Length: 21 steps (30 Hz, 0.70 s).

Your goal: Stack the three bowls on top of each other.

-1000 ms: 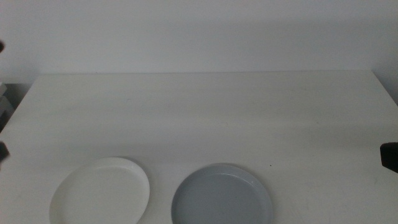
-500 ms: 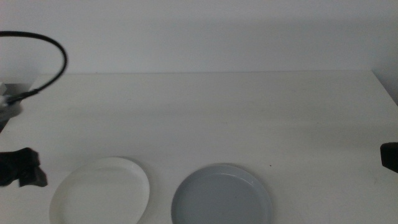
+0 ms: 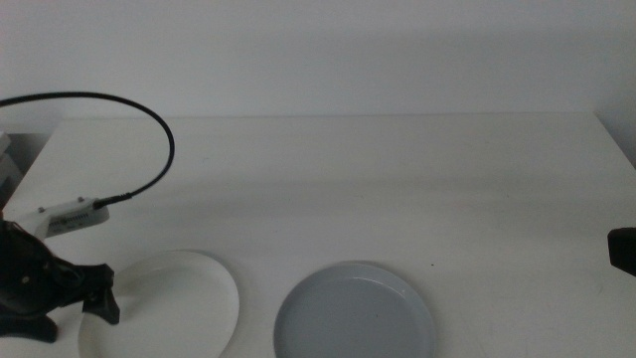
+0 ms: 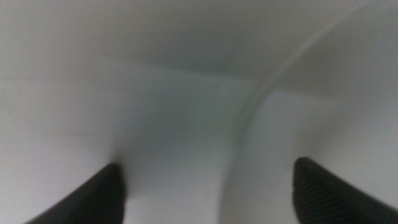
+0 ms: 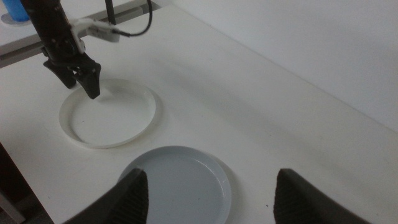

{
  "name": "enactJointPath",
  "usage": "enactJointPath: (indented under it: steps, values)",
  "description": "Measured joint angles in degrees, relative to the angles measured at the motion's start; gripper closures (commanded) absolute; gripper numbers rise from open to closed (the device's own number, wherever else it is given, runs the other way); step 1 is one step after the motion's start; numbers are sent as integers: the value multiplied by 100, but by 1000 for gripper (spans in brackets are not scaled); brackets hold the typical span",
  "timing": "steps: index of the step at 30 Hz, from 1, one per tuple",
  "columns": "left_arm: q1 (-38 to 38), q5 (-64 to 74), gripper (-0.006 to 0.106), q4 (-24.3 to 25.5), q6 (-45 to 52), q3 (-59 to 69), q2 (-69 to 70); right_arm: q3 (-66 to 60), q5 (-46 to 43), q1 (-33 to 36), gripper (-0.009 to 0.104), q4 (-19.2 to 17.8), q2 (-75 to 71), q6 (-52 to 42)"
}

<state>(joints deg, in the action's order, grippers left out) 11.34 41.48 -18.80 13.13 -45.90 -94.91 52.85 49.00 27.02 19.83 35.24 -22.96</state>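
At the near left corner of the table (image 3: 328,179), the left gripper (image 3: 72,303) is held low over the outer rim of the white bowl (image 3: 174,298). Its jaws are spread wide, one on each side of the rim; in the left wrist view the rim's curve runs up between the two dark jaw tips, so the spread is judged to be set for taking the low edge between them. Nothing is gripped yet.

Just beside the white bowl, toward the middle of the near edge, the grey bowl (image 3: 355,313) lies flat and apart from it, with bare table between the two. It is probably the base onto which the white one would be carried.

A pale mint green bowl cannot be found in any view, so its place cannot be told.

At the right edge, only a dark piece of the waiting right arm is seen. The right gripper (image 5: 210,198) is held clear and high, its jaws wide apart and empty.
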Motion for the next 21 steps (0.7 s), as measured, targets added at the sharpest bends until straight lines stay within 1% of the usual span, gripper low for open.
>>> enactJointPath:
  steps: [2, 5, 9, 11, 14, 18, 21]
  values:
    - [0, -9, 22, -9, 19, -62, -102, 0, 0, 0, 44, 0, 0, 0]
    - [0, 6, 48, 4, 36, -133, -205, 0, 0, 0, 44, 0, 0, 0]
    - [0, -44, 100, -5, 29, -152, -286, 0, 0, 0, 44, 0, 0, 0]
    - [0, -28, 100, -117, -37, -152, -278, 0, 0, 0, 44, 0, 0, 0]
    - [-5, 165, 100, -152, -92, -162, -112, 0, 0, 0, 44, 0, 0, 0]
    - [-13, 813, 100, -157, -185, -541, 587, 0, 0, 0, 44, 0, 0, 0]
    - [-248, 1183, 100, -217, -277, -995, 1198, 0, 0, 0, 44, 0, 0, 0]
